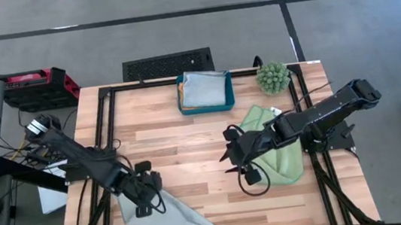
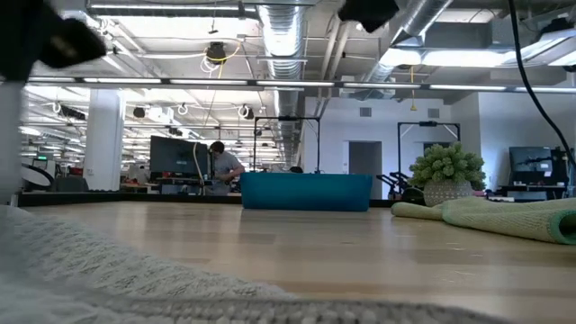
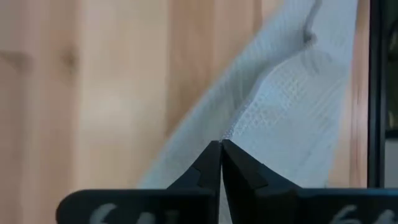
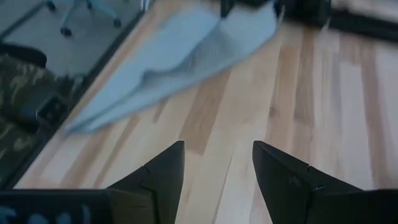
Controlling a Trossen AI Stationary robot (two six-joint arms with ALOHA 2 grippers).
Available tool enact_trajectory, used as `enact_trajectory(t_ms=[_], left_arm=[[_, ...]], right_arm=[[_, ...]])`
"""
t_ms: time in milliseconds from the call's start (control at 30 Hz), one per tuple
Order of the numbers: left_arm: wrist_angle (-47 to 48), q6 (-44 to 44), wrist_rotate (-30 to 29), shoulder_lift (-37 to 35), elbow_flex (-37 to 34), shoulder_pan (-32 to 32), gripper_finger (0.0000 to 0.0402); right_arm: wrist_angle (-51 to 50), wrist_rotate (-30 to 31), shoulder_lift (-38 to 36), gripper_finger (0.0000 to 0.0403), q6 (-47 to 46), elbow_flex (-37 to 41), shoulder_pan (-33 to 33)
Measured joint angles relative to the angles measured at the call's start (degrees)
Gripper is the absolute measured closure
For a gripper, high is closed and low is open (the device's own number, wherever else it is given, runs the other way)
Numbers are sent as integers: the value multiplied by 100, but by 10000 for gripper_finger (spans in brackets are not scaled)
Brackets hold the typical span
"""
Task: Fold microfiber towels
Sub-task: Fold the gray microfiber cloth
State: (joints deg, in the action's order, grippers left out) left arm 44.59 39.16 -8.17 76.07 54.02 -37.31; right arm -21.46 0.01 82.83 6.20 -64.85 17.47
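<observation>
A pale grey-blue microfiber towel point(image 1: 173, 220) lies crumpled at the table's near left, reaching toward the near edge. My left gripper point(image 1: 148, 202) is above its left part and shut on it. It also fills the low view's foreground as the grey towel point(image 2: 90, 270). A light green towel point(image 1: 279, 149) lies rumpled on the table's right side, partly under my right arm. My right gripper point(image 1: 228, 153) hangs open over bare wood at the table's middle with nothing between its fingers point(image 4: 163, 171). A teal tray point(image 1: 183, 107) at the far edge holds folded towels, a grey-blue one point(image 1: 205, 89) on top. My left gripper pinches a raised ridge of the grey-blue towel point(image 3: 235, 129) between its two shut fingers. The fingers slant down from above. The cloth rises in a peak to the fingertips, and the rest of it lies on the table. One layer or several, I cannot tell.
A spiky green plant point(image 1: 273, 77) stands at the far right beside the tray. Bare wood lies between the two towels and in front of the tray. A black frame point(image 1: 107, 123) runs along the table's sides. People stand in the room beyond the table point(image 2: 220, 166).
</observation>
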Motion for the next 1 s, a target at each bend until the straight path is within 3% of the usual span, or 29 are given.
enact_trajectory(t_ms=[333,533,767,1000], left_arm=[[1123,-384,-1531,-275,1433,58,401],[1256,-570,-1998,-268,1924,64,401],[1267,-706,-2226,-268,1986,81,401],[1355,-708,-2339,-268,1986,77,401]], right_arm=[[2781,7,1122,191,424,-18,-107],[3854,179,1973,191,482,-467,-206],[3990,312,2771,191,586,-1221,-402],[3630,291,3003,191,583,-1533,-505]])
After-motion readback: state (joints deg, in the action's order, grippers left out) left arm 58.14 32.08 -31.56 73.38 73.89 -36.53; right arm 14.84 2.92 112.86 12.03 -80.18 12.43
